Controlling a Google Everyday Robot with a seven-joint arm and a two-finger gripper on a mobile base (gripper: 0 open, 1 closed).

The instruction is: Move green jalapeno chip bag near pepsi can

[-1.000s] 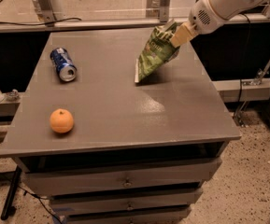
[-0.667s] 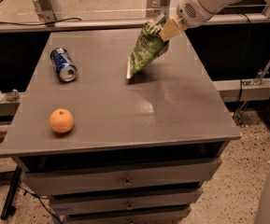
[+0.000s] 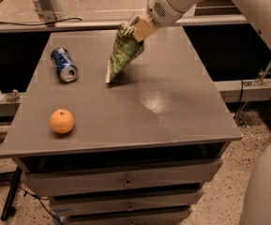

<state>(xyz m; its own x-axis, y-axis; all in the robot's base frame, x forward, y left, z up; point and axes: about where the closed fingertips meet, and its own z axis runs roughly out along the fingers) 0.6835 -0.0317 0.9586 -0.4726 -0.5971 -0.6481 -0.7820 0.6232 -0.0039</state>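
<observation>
Green jalapeno chip bag [image 3: 124, 55] dangles below the fingers [image 3: 144, 27], its low corner at or just above the bench [image 3: 172, 107]. It's light, soft, slippery foil, so the top seam looks the sensible pinch point. The gripper [image 3: 136, 32] is clamped on that top edge; pepsi can [image 3: 63, 64] lies near, down-left of the fingers.

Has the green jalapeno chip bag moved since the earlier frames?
Yes. The green jalapeno chip bag, pinched at its top by the claw, has shifted left in view toward the pepsi can, which lies unmoved; a gap remains between them.
</observation>
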